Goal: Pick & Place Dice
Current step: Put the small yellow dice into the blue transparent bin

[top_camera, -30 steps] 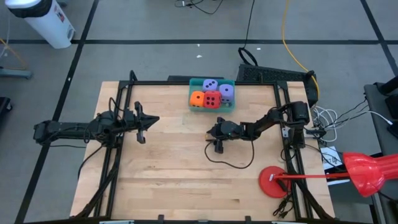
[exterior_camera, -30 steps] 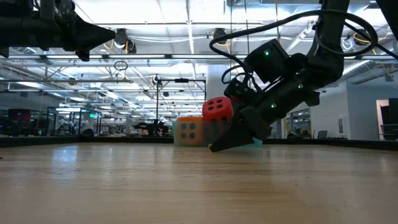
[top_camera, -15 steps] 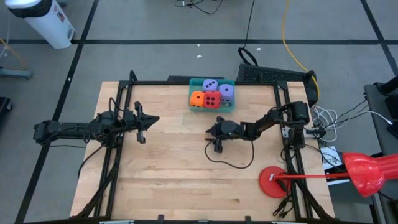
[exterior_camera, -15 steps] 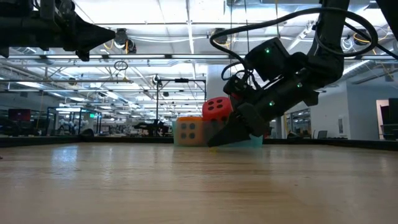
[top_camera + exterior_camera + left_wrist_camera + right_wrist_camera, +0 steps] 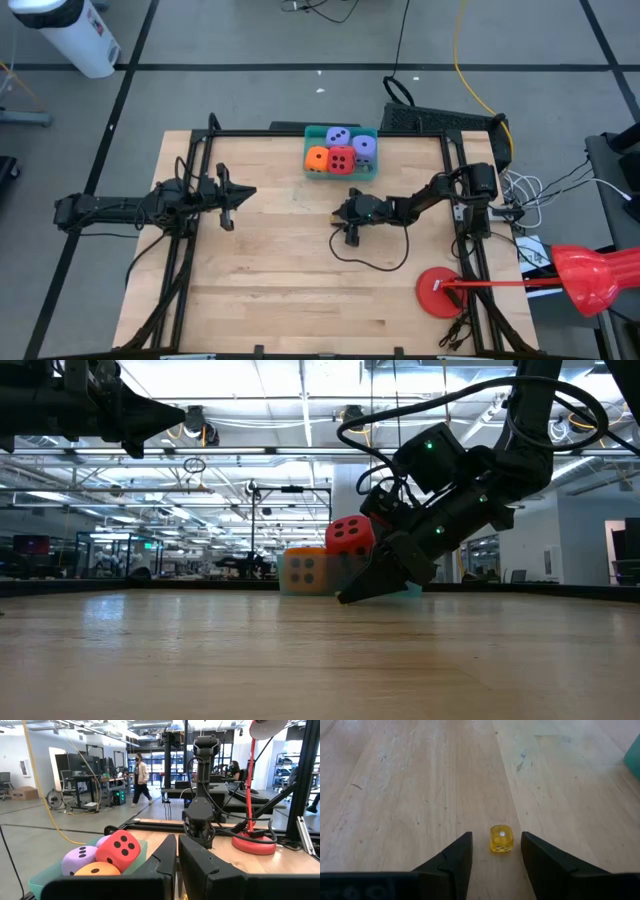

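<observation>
Four soft dice sit in a teal bin (image 5: pixel 341 175) at the table's far edge: orange (image 5: pixel 316 158), red (image 5: pixel 342 158) and two lavender (image 5: pixel 339 136), (image 5: pixel 365 148). The red die (image 5: pixel 350 536) tops the pile in the low view. My right gripper (image 5: pixel 495 852) is open and slants down to the table near the middle (image 5: pixel 343 222). Its fingers stand on either side of a small yellow see-through die (image 5: pixel 500 838) that rests on the wood, with a gap on each side. My left gripper (image 5: pixel 177 855) is shut and hovers over the table's left part (image 5: pixel 240 195).
A loop of black cable (image 5: pixel 370 262) lies on the wood just nearer than my right gripper. A red lamp base (image 5: pixel 437 292) stands near the right near corner. Black frame rails (image 5: pixel 190 250) run along both sides. People (image 5: pixel 140 777) walk in the room beyond.
My right gripper has stayed in place low at the table and closed a little, still open.
</observation>
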Controlling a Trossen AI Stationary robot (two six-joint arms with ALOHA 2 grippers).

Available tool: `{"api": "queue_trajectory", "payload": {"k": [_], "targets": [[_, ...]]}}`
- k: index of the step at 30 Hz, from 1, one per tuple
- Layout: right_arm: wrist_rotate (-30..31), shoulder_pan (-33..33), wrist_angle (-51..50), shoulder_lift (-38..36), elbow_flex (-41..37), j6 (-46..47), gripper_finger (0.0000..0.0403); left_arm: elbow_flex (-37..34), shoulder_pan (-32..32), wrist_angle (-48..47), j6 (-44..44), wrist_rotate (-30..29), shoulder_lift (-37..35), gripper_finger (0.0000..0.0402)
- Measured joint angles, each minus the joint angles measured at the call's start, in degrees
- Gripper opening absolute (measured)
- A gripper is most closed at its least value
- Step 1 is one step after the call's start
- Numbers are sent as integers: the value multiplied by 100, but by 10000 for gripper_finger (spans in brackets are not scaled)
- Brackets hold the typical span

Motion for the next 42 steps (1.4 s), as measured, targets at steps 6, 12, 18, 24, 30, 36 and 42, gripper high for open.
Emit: {"api": "queue_trajectory", "payload": {"k": [6, 12, 18, 24, 30, 36, 42], "targets": [[-2, 0, 26, 0, -1, -137, 117, 0, -1, 0, 0, -2, 0, 31], [-2, 0, 26, 0, 0, -196, 68, 0, -2, 0, 0, -2, 0, 31], [-1, 0, 31, 0, 0, -194, 39, 0, 0, 0, 0, -2, 1, 31], [-2, -4, 321, -7, -4, -157, 51, 0, -2, 0, 0, -2, 1, 31], [-17, -3, 273, -500, -2, -189, 44, 0, -2, -2, 0, 0, 0, 31], [-23, 40, -655, -1665, -6, -303, 51, 0, 0, -2, 0, 0, 0, 31], [-16, -10, -1423, -3219, -7, -243, 47, 0, -1, -15, 0, 0, 0, 31]]}}
